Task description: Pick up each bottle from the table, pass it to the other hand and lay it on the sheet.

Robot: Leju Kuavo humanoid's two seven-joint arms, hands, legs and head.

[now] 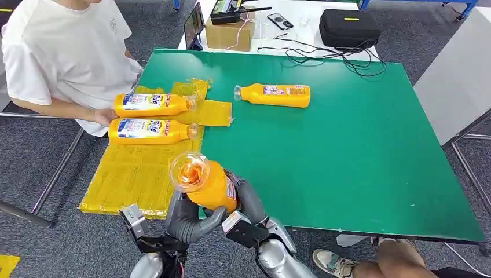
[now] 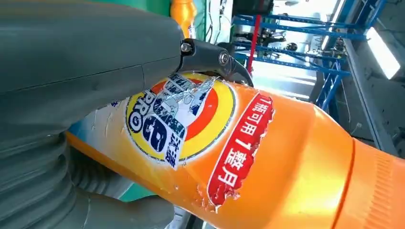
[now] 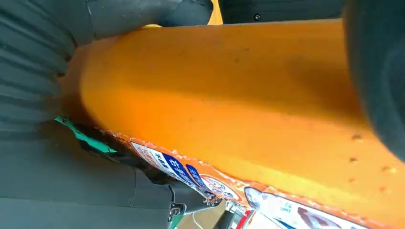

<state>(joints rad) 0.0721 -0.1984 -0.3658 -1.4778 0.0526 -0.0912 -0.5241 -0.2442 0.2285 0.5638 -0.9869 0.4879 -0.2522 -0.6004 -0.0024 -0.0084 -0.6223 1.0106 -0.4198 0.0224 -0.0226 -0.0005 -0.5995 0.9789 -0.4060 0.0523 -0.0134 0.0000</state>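
Handover step: orange detergent bottle (image 1: 205, 182) tilted between both hands, left hand (image 1: 186, 217) and right hand (image 1: 250, 202) each wrapped around it. Next, judged: one hand releases; other lays bottle on yellow sheet (image 1: 133, 174) beside left hand.

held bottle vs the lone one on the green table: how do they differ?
The orange plastic bottle in the robot hands is raised near the table's front edge, clear cap toward the camera, gripped by both the left robot hand and right robot hand. The orange plastic bottle on the bare green tabletop lies on its side, untouched, cap pointing left. Both share orange bodies and clear caps.
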